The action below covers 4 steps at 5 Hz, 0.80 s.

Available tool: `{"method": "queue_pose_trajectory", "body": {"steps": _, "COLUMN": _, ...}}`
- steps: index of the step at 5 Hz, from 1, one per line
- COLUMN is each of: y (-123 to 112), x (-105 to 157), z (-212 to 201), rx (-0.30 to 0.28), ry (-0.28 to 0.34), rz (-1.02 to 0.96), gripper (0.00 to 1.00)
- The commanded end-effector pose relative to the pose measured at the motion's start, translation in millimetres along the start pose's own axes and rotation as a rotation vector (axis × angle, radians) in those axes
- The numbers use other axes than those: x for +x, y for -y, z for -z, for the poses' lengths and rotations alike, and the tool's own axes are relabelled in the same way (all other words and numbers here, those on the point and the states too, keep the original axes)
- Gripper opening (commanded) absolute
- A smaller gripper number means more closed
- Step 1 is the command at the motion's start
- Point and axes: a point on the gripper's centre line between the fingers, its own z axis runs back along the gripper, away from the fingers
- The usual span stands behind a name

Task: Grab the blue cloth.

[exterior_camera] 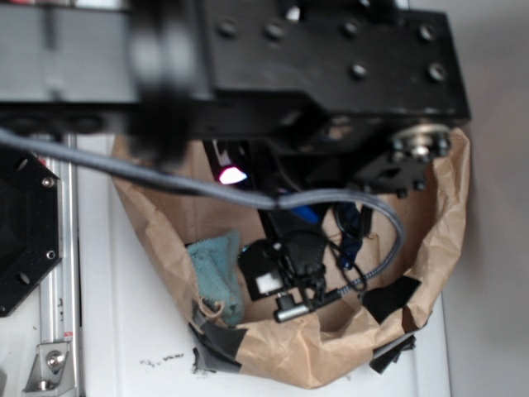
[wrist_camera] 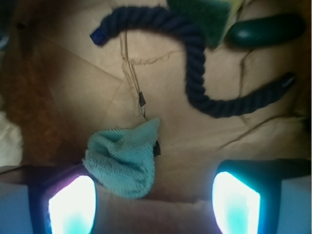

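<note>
Two glowing fingers (wrist_camera: 72, 204) are showing at the bottom of the wrist view, standing spread wide with nothing between them, so the gripper (wrist_camera: 153, 204) is hanging open above the paper bowl (exterior_camera: 430, 248). It is probably being held that way so the pads can come down either side of the cloth (wrist_camera: 126, 158).

That cloth is lying crumpled on the brown paper floor, bunched into a soft mound with one corner pointing up toward the rope (wrist_camera: 195, 63). In the wrist view it is sitting just inside the left-hand pad, overlapping its inner edge, rather than midway between the two; the right-hand pad is well apart from it. In the exterior view it is resting against the bowl's left wall, beside the black gripper body. My guess is that the arm needs to be shifting toward the cloth before closing, or only one edge is going to be caught.

Beyond the cloth, the navy rope is curling across the floor, well apart from it. A sponge (wrist_camera: 207, 17) with a green face and a dark rounded object (wrist_camera: 265, 29) are sitting at the far edge. Nothing is lying on the cloth. A grey cable (exterior_camera: 165, 178) is crossing the exterior view, and the arm's black frame is hiding much of the bowl.
</note>
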Motion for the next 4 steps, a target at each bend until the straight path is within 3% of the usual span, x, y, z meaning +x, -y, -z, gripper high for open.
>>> {"method": "queue_pose_trajectory", "body": {"steps": 1, "y": -24.5, "x": 19.5, "z": 63.6, "rx": -0.02, "ry": -0.112, "rz": -0.087, "gripper": 1.0}}
{"method": "queue_pose_trajectory", "body": {"steps": 2, "y": -1.1, "x": 19.7, "z": 96.8, "rx": -0.102, "ry": -0.241, "rz": -0.023, "gripper": 1.0}}
{"method": "queue_pose_trajectory", "body": {"steps": 3, "y": 19.9, "x": -3.8, "z": 113.3, "rx": -0.108, "ry": -0.343, "rz": 0.061, "gripper": 1.0}}
{"method": "queue_pose_trajectory", "body": {"steps": 4, "y": 20.5, "x": -27.6, "z": 123.6, "rx": -0.064, "ry": -0.344, "rz": 0.093, "gripper": 1.0}}
